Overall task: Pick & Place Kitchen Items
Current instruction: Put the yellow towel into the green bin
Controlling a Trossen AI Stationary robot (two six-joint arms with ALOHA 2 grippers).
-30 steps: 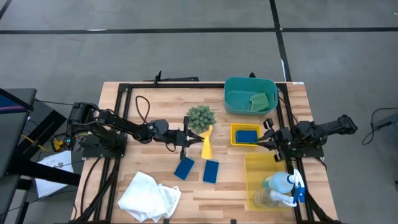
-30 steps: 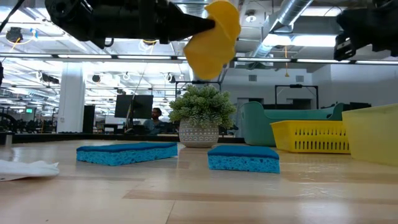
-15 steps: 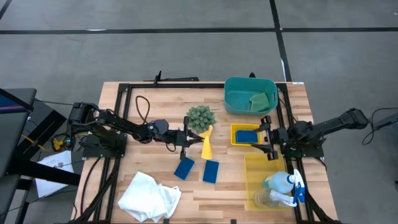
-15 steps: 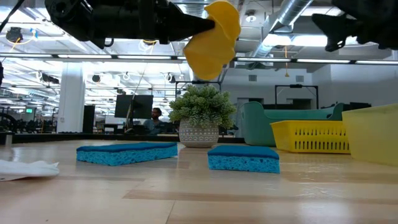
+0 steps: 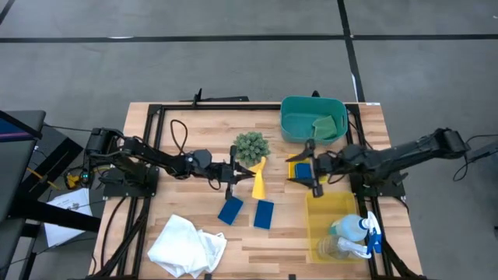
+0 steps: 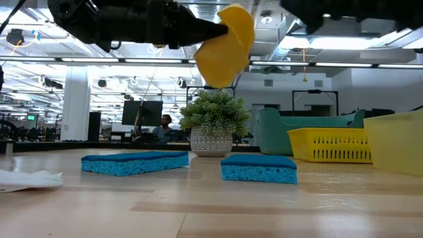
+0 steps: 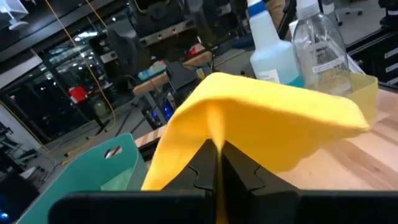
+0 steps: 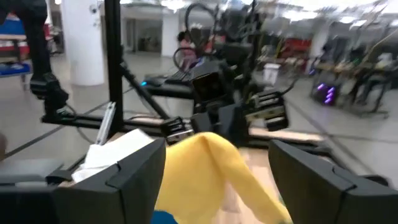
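High view | left gripper (image 5: 236, 173) pinches a yellow cloth (image 5: 257, 181) aloft by its middle, so the soft fabric droops, just beside the plant ball (image 5: 251, 145) | right gripper (image 5: 309, 165) fingers spread, nothing held, facing it, likely to receive | two blue sponges (image 5: 264, 214) flat, porous, on wooden table (image 5: 194, 124) | white cloth (image 5: 187, 245) crumpled at the near edge.
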